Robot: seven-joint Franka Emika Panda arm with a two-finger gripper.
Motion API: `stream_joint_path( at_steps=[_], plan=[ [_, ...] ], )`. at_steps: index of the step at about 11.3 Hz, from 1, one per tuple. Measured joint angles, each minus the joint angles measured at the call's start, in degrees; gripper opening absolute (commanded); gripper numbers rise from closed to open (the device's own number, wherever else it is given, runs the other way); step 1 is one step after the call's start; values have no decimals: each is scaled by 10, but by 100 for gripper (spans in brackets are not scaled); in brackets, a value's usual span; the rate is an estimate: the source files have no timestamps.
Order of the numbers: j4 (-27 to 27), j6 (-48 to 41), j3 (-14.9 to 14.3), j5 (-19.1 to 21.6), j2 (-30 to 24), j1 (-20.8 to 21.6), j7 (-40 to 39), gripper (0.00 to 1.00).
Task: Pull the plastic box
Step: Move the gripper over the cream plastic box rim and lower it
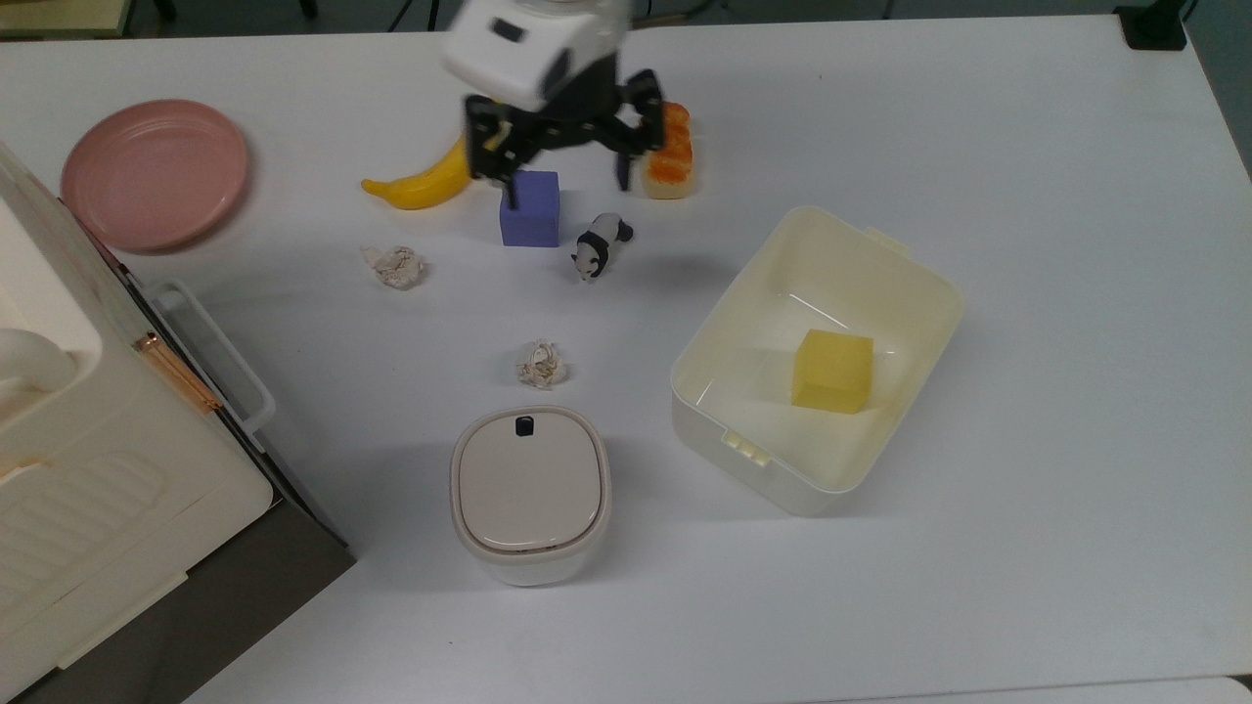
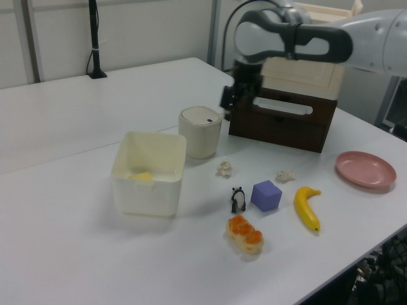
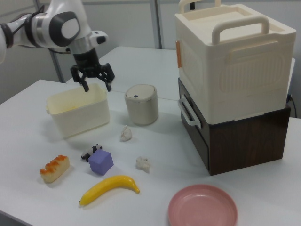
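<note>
The plastic box is a large cream-white lidless tub on the white table, at the top view's right. A yellow cube lies inside it. The box also appears in the left view and the right view. My gripper hangs open in the air with nothing between its fingers. In the top view it sits to the upper left of the box, over the purple cube and the bread. In the right view the gripper hovers just above the box's far rim. In the left view the gripper is blurred.
A lidded cream container stands left of the box in the top view. A toy panda, a banana, two paper wads and a pink plate lie around. A big cream appliance fills the left corner.
</note>
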Motion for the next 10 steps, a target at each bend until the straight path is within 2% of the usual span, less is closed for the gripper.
stream_joint_path(
  at_steps=[2, 5, 10],
  plan=[
    [0, 42, 1, -1, 23, 35, -36, 100],
    [8, 58, 1, 0, 53, 64, -109, 100],
    [53, 84, 2, 0, 109, 113, -114, 100]
  ],
)
